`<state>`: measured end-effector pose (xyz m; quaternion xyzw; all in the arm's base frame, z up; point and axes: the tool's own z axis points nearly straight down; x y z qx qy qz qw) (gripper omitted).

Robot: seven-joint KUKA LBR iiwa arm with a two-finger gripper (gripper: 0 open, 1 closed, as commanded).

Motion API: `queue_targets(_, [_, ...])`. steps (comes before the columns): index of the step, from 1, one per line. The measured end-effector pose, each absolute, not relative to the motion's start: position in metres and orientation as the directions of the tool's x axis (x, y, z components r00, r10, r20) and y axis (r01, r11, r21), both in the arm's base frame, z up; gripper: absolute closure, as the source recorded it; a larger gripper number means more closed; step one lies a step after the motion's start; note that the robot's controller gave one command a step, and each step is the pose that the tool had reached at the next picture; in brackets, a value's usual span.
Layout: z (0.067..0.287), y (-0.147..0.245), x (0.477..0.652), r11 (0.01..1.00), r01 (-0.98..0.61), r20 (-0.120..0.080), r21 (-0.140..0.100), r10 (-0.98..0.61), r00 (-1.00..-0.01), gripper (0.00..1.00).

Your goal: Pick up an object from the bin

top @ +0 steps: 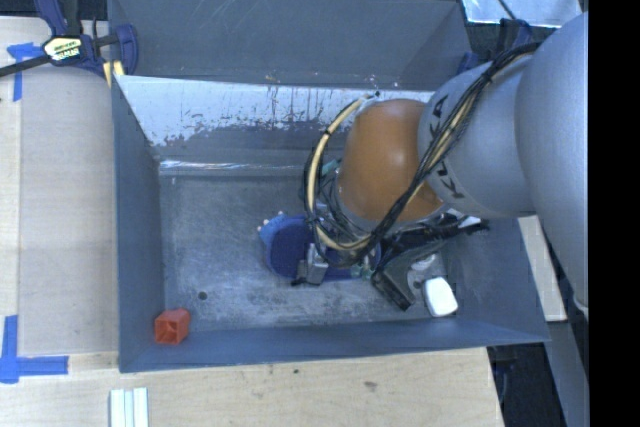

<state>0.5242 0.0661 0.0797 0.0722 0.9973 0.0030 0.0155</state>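
My gripper point(314, 267) is low in the middle of the bin, under the arm's orange cover. It sits right against a dark blue rounded thing point(283, 243) that lies on the bin floor at its left. Whether the blue thing is between the gripper's parts is hidden. A white rounded thing point(440, 297) lies by the front wall to the right of the gripper, with a black oblong piece point(393, 287) beside it.
A small red-orange cube point(172, 326) sits alone in the front left corner of the bin. The arm and its cables cover the right half of the bin floor. The left half of the floor is bare metal.
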Motion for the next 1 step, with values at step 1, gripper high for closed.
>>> queue_targets(1, [0.2011, 0.0861, 0.5738, 0.993, 0.12, -0.013, 0.004, 0.12, -0.993, 1.0])
